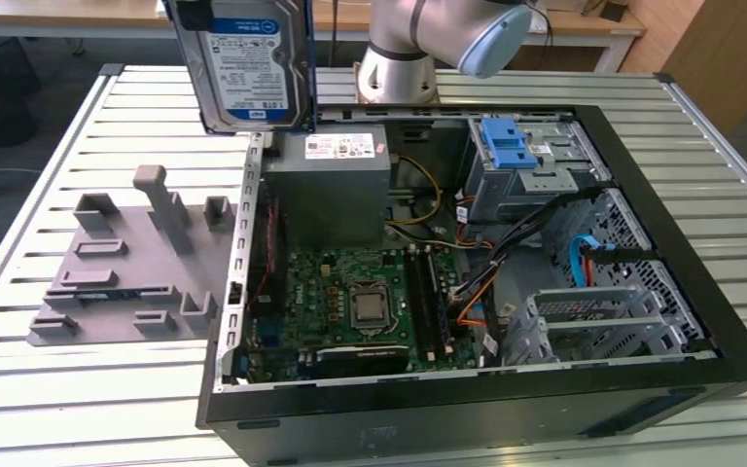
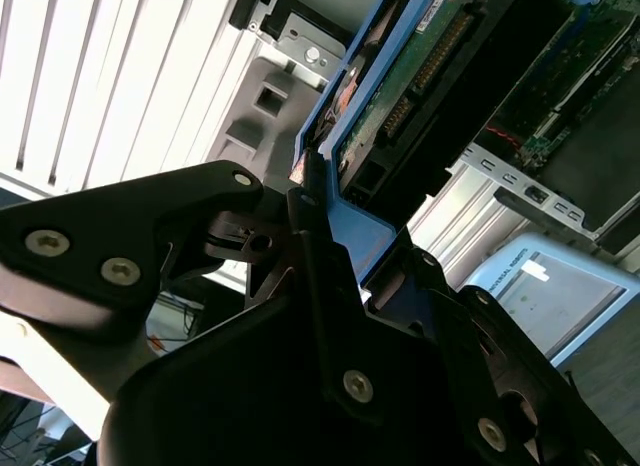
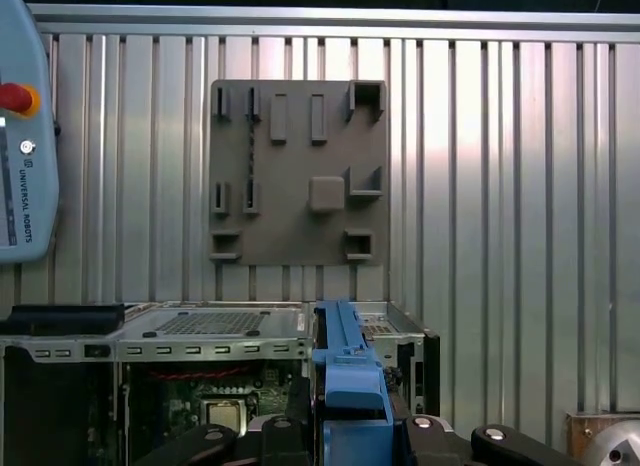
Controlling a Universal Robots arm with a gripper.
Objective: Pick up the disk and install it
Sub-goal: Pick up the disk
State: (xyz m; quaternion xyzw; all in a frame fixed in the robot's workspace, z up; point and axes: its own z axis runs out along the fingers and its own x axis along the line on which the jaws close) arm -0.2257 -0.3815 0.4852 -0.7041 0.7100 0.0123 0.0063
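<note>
**A:** What has the tool (image 2: 318, 191) got?

**B:** Its jaws are clamped on the blue bracket of the disk (image 1: 254, 63). The disk hangs on end, long axis vertical, over the desk's (image 1: 88, 389) far side.

**A:** And beneath it?

**B:** The open computer case (image 1: 478, 243). Its drive cage (image 1: 529, 161) lies toward the exterior view's right of the disk. The second wrist view shows the grip, and the first wrist view shows the grey fixture plate (image 3: 298, 171) beyond.
</note>
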